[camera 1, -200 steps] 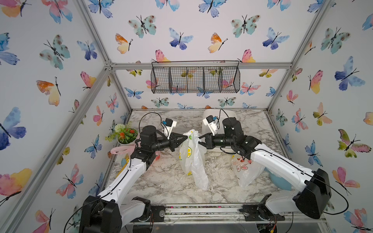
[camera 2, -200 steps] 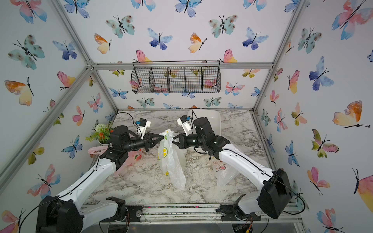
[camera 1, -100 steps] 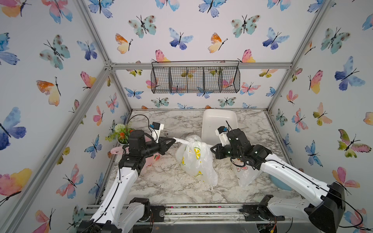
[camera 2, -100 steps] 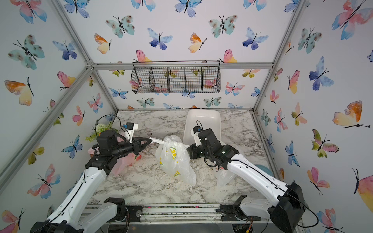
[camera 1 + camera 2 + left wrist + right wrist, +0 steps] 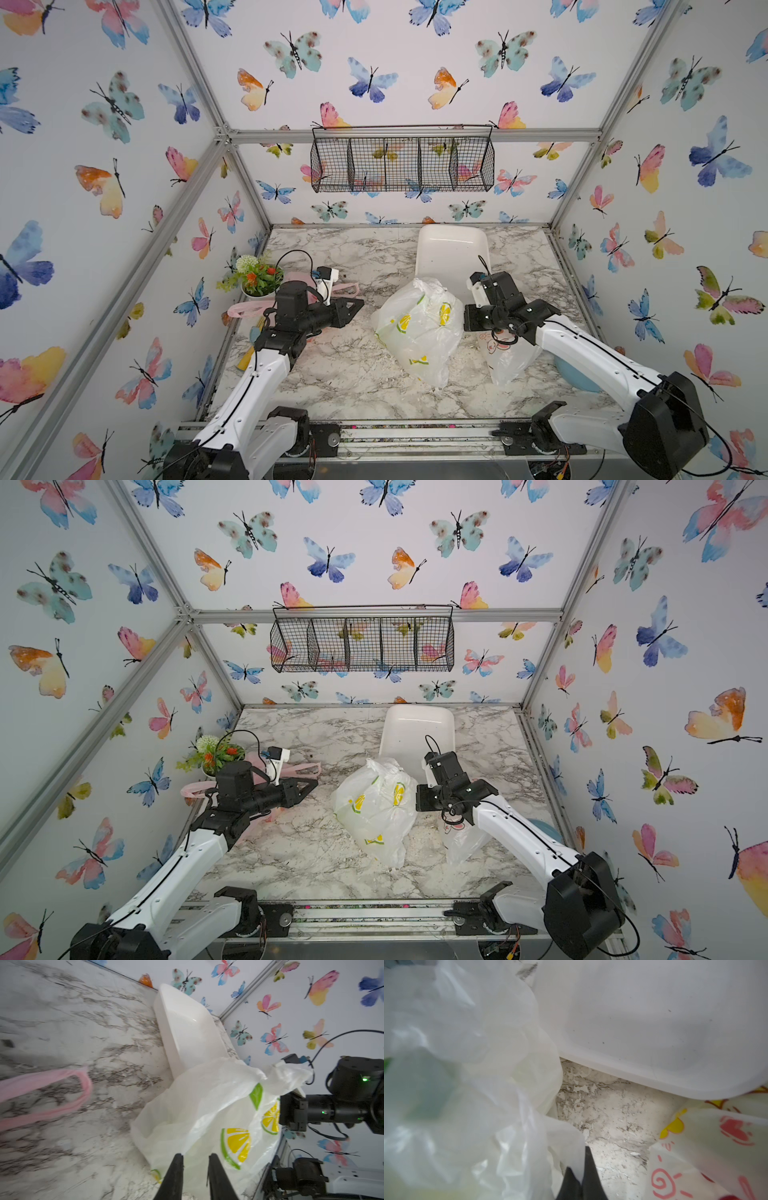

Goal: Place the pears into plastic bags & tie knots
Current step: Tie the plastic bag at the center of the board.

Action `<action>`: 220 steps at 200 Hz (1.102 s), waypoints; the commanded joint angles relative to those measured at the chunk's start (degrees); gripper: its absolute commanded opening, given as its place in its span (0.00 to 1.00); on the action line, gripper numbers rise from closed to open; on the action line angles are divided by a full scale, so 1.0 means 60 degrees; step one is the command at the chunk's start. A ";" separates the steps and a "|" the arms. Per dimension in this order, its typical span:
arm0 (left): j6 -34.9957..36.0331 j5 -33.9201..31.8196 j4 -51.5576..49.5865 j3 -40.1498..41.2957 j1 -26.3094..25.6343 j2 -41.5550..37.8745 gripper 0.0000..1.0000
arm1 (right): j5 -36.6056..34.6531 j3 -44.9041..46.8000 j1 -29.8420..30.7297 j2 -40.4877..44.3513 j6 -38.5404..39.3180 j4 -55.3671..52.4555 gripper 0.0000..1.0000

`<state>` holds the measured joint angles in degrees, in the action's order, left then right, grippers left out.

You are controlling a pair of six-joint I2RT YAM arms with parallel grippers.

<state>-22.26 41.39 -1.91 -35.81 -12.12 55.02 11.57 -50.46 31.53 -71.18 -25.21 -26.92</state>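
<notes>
The white lemon-print plastic bag (image 5: 419, 332) lies bulging in the middle of the marble table in both top views, its top bunched toward the tray. Pale rounded shapes show faintly through its film (image 5: 519, 1059); no pear shows plainly. I cannot tell whether a knot is tied. My left gripper (image 5: 356, 305) hangs open a short way left of the bag, its fingers (image 5: 174, 1169) empty. My right gripper (image 5: 581, 1159) is shut on a thin strip of that bag. The pink bag (image 5: 249, 309) lies behind my left arm. The red-doodle bag (image 5: 509, 357) sits under my right arm.
A white tray (image 5: 451, 249) stands at the back, just behind the lemon bag. A flower pot (image 5: 255, 278) is at the left edge, and a wire basket (image 5: 403, 164) hangs on the back wall. A blue object (image 5: 575, 374) lies at the right.
Both arms came down and apart, and the lemon bag sank from hanging between them onto the table. My left gripper opened, let go of its strip and drew back to the left.
</notes>
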 commanded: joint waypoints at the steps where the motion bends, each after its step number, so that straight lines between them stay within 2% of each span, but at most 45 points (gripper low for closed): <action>1: -0.0091 0.0158 0.0965 -0.0671 -0.1013 -0.0276 0.55 | 0.1258 -0.0218 0.0050 0.0265 0.0073 0.0696 0.03; 18: 0.0222 -0.0885 0.1066 -0.0954 -0.2191 0.0059 0.72 | 0.1915 -0.0304 0.0062 0.0280 -0.0193 0.1109 0.02; 30: 0.0370 -0.1285 0.1106 -0.1118 -0.2722 0.0539 0.77 | 0.2118 -0.0414 0.0090 0.0208 -0.0349 0.1217 0.02; 70: -0.0226 -0.2039 0.1262 -0.1820 -0.2865 0.1986 0.77 | 0.2173 -0.0336 0.0183 0.0320 -0.0442 0.1366 0.02; 82: -0.0438 -0.2722 0.1074 -0.2040 -0.2865 0.2273 0.75 | 0.2195 -0.0294 0.0202 0.0332 -0.0485 0.1388 0.02; 97: -0.0557 -0.2907 0.1024 -0.2230 -0.2852 0.2508 0.72 | 0.2202 -0.0199 0.0223 0.0371 -0.0604 0.1514 0.03; 116: -0.1275 -0.2722 0.1903 -0.2128 -0.2871 0.2640 0.64 | 0.2191 -0.0004 0.0254 0.0406 -0.0802 0.1755 0.03; 133: -0.1727 -0.2604 0.2607 -0.2044 -0.3024 0.2801 0.50 | 0.1908 0.0053 0.0271 0.0360 -0.1013 0.1702 0.03; 141: -0.1800 -0.2538 0.2766 -0.2024 -0.3097 0.2865 0.39 | 0.1633 -0.0027 0.0270 0.0293 -0.1123 0.1483 0.02; 155: -0.1974 -0.2377 0.3004 -0.1868 -0.3111 0.2859 0.12 | 0.1160 -0.0222 0.0270 0.0190 -0.1305 0.0991 0.03; 166: -0.1981 -0.2411 0.3063 -0.1680 -0.3115 0.2742 0.00 | 0.0847 -0.0248 0.0268 0.0227 -0.1516 0.0846 0.03; 185: -0.1433 -0.2501 0.2472 -0.1535 -0.2924 0.2354 0.00 | -0.0174 -0.0107 0.0260 0.0412 -0.1849 0.0556 0.03; 199: -0.0206 -0.3482 0.0288 -0.1722 -0.2481 0.1900 0.00 | -0.1479 0.0020 0.0189 0.0518 -0.1587 -0.0359 0.04; 211: 0.0999 -0.4451 -0.1350 -0.1508 -0.1666 0.1388 0.00 | -0.2340 0.0477 -0.0172 0.0698 -0.1208 -0.1011 0.04; 220: 0.1393 -0.4384 -0.1683 -0.0927 -0.0564 0.1018 0.00 | -0.2364 0.0945 -0.0636 0.0907 -0.0935 -0.1109 0.04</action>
<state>-25.85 25.12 3.33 -45.17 -27.49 68.01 11.66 -50.26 33.01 -68.64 -33.30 -22.15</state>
